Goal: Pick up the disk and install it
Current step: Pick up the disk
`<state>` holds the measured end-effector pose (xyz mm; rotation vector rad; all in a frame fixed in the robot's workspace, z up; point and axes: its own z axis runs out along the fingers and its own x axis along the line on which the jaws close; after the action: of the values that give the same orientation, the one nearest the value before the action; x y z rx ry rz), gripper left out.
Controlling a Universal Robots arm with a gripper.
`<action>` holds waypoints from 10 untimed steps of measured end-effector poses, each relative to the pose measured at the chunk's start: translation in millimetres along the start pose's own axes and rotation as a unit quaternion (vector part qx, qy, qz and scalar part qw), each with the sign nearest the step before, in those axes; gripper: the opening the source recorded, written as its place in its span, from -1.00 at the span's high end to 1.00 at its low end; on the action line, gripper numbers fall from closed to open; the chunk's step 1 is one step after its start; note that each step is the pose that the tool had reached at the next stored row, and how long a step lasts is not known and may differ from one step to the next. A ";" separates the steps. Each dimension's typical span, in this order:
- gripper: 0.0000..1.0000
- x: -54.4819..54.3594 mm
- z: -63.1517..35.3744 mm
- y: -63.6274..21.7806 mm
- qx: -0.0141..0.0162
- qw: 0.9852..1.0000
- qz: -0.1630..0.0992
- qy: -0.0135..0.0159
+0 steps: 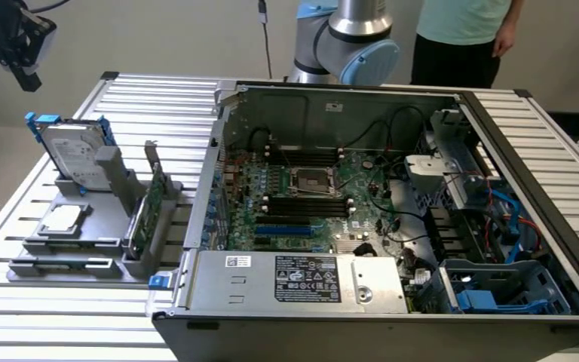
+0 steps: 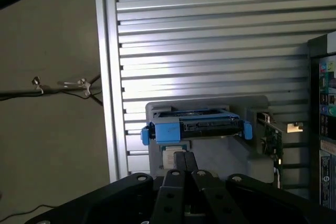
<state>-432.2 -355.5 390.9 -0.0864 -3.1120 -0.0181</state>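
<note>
- Disk [image 1: 73, 153], flat silver-grey metal with bright blue plastic rails: upright in grey plastic holder [image 1: 81, 226] near slatted aluminium table's [image 1: 159, 98] edge.
- Black gripper [image 2: 181, 157]: fingers pressed together, clear of disk.

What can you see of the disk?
The disk is a flat silver-grey metal drive with a white label and blue rails. It stands on edge in a grey holder on the table, to the exterior view's left of the open case. Only the holder touches it; the pincer hangs clear of it.
</note>
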 end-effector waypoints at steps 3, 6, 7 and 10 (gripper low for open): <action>0.79 0.0 0.2 0.1 0.000 1.000 -0.026 0.000; 0.79 0.0 0.5 0.1 -0.005 0.999 -0.050 0.001; 0.79 0.0 0.7 0.1 -0.006 0.998 -0.059 0.001; 0.79 -0.1 1.4 0.1 -0.008 0.996 -0.086 0.001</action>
<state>-432.2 -355.4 389.5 0.1796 -3.1064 -0.0472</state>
